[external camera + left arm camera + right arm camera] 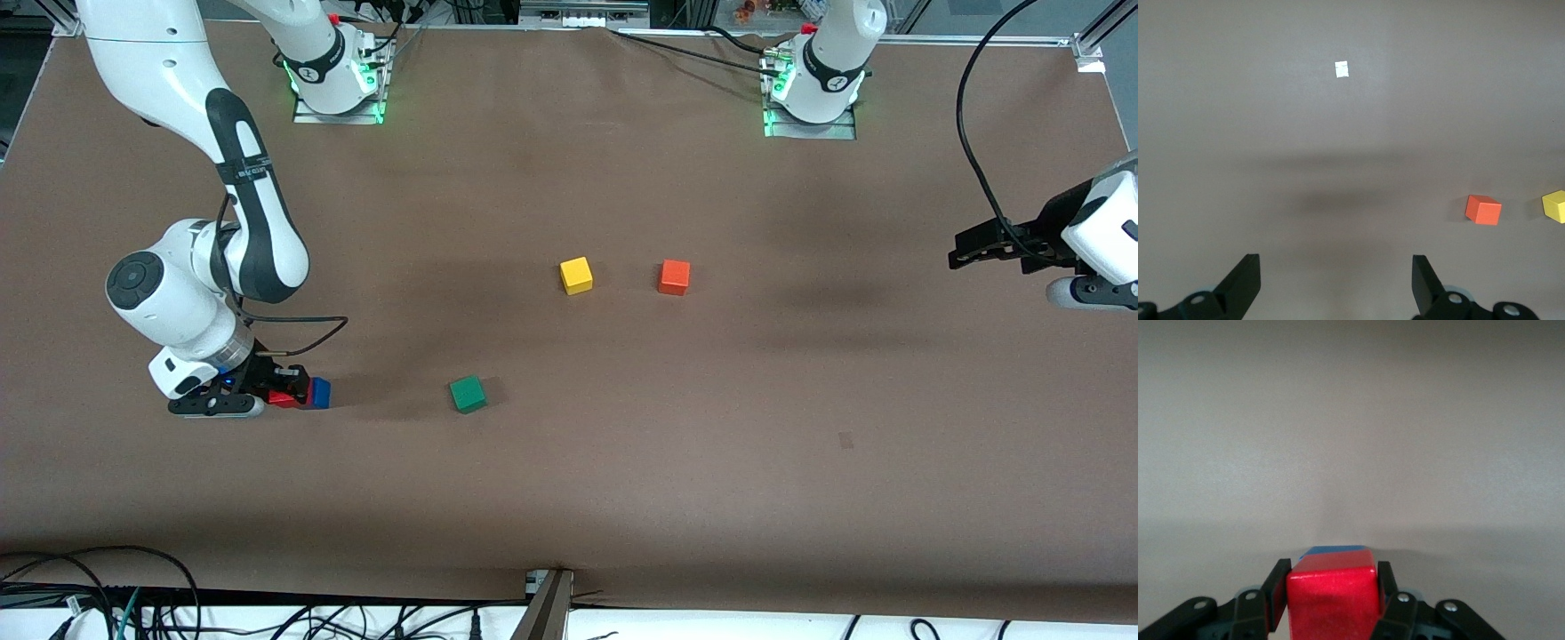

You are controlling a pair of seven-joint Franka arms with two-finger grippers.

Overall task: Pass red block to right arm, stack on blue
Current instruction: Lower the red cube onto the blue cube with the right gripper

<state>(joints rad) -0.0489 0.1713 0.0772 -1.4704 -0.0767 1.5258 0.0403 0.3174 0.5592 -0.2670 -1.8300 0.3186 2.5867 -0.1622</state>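
Observation:
My right gripper point(287, 394) is a little above the table toward the right arm's end, shut on the red block point(283, 400). The blue cube point(319, 392) sits right against the red block. In the right wrist view the red block point(1331, 600) fills the gap between the fingers point(1276, 590), and the blue cube point(1333, 551) peeks out just past it. I cannot tell whether the red block rests on the blue cube or beside it. My left gripper point(958, 251) is open and empty, up over the left arm's end of the table; it also shows in the left wrist view point(1336, 263).
A green cube point(468, 393) sits on the table beside the blue cube, toward the middle. A yellow cube point(576, 275) and an orange cube point(674, 276) sit mid-table; both show in the left wrist view, orange point(1483, 209) and yellow point(1555, 205). Cables lie along the front edge.

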